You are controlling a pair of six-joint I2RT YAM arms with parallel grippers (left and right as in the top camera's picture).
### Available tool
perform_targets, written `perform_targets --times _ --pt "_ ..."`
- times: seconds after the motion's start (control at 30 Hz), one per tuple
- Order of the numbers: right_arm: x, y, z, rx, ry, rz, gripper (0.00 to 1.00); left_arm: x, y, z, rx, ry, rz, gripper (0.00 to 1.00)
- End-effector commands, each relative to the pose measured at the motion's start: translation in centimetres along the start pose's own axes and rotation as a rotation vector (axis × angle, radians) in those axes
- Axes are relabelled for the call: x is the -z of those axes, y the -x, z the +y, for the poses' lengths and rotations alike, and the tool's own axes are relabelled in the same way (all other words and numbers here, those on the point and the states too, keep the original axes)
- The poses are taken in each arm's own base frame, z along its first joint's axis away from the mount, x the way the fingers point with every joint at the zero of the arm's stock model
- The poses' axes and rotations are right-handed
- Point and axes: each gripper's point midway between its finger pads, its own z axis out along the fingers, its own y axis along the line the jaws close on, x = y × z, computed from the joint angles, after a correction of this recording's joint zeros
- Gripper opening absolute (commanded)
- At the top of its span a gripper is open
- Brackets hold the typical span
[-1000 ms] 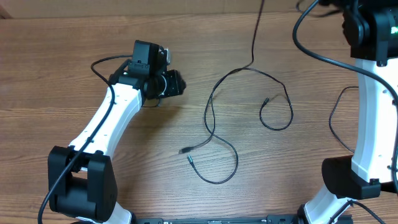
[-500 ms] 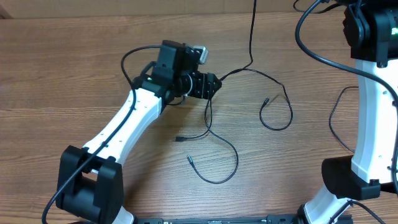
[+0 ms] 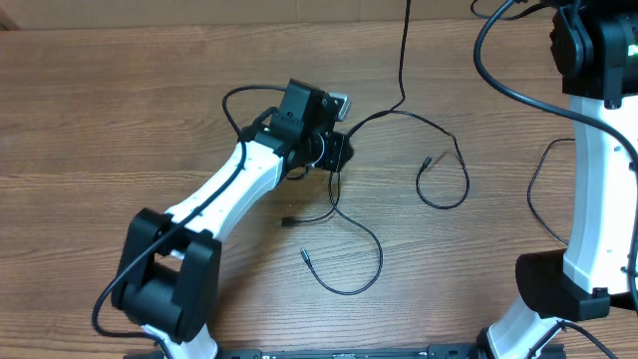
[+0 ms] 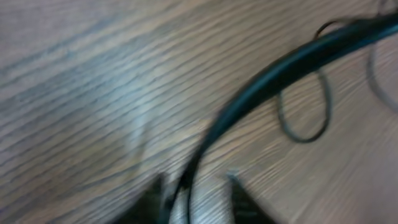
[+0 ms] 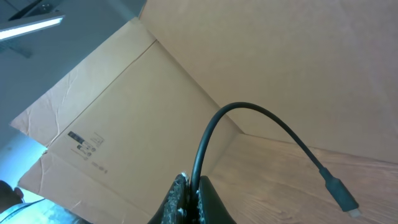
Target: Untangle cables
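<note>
The left gripper (image 3: 337, 152) has advanced onto the cables (image 3: 380, 261) at desk centre, its closure indeterminate through blur, positioned for separation, while the right gripper (image 5: 189, 196) clamps a plug-ended cable (image 5: 261, 115).

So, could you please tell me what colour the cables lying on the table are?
Black, all along their length; the cables show best in the overhead view.

So the cables (image 3: 380, 257) sprawl mid-way across the bench (image 3: 120, 120): one loop at 3 o'clock, a bigger one at 6, a strand running off at 12. The left claw (image 3: 337, 152) sits at the tangle's 10 o'clock edge, over a strand.
</note>
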Motion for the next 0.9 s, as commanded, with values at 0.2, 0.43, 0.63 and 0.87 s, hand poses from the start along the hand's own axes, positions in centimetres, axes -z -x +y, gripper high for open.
perform_targets --times 0.2,0.43,0.63,0.87 --pt "4.8 -1.0 -11.0 -0.126 -0.659 -0.124 0.04 2.4 0.6 0.6 -0.012 -0.005 -0.018 0.04" --pt "16.8 -4.0 -19.5 -0.108 -1.447 -0.149 0.04 8.5 0.7 -1.0 0.037 -0.244 -0.03 0.04" --pt "15.6 -9.2 -21.0 -0.233 -1.393 0.083 0.68 12.3 1.5 -4.9 0.007 -0.577 -0.065 0.04" --pt "10.6 -15.7 -20.3 -0.464 -1.104 0.346 0.93 12.0 1.5 -5.2 -0.009 -0.573 -0.067 0.04"
